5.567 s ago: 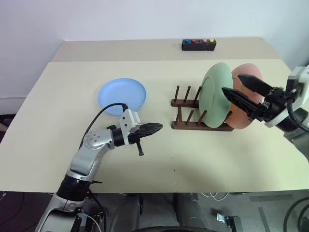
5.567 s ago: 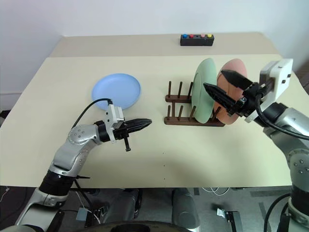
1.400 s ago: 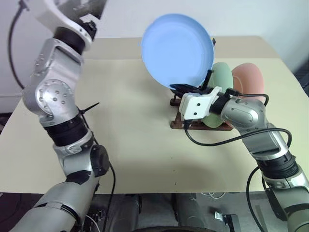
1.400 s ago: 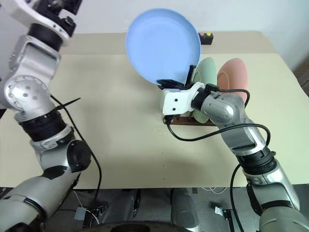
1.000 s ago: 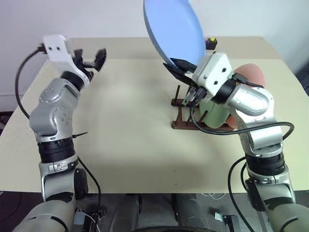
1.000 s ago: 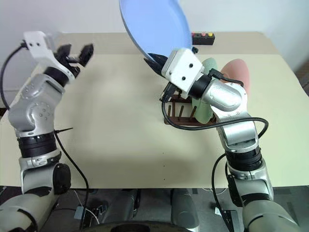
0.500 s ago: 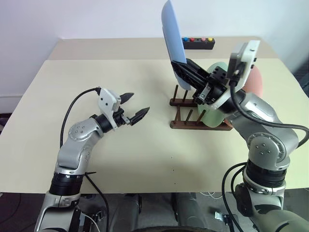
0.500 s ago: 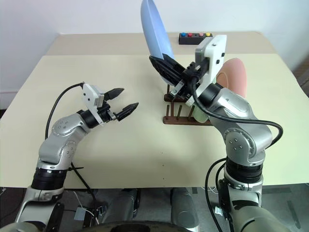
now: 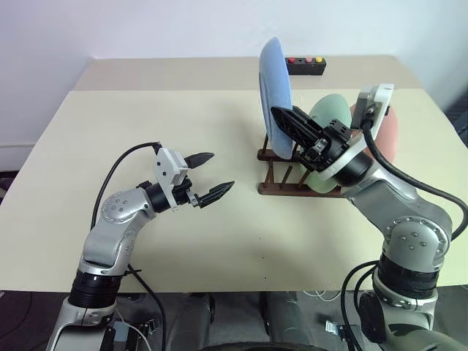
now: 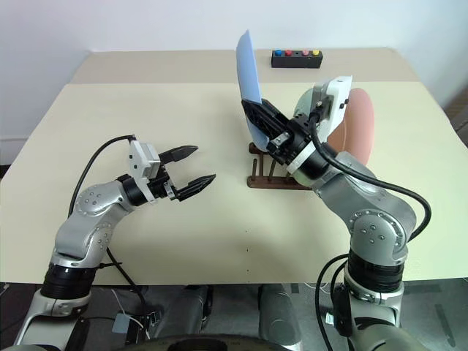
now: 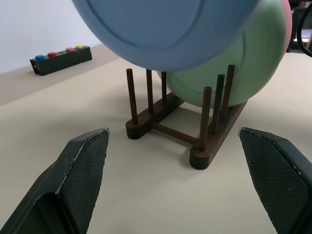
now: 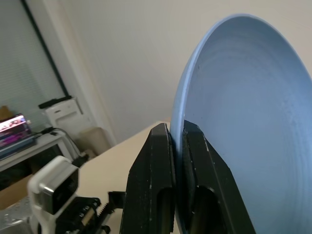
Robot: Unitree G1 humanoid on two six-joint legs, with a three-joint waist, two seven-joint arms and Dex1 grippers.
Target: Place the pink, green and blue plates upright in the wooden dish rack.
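**Three plates, one rack**

Green plate (image 9: 330, 117) and pink plate (image 9: 389, 135) stand in the wooden dish rack (image 9: 281, 179) toward the table's (image 9: 110, 131) right edge. The right gripper (image 9: 287, 124) pinches the blue plate (image 9: 275, 84) upright above the rack's empty pegs. The left gripper (image 9: 208, 176) points level toward the rack, fingers spread, holding nothing.

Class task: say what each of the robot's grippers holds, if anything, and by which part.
The right gripper pinches the blue plate by its rim, one finger on each face. The left gripper is open and holds nothing.

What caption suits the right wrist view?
Right claw shut on the rim of the round light blue plastic plate, held upright on edge.
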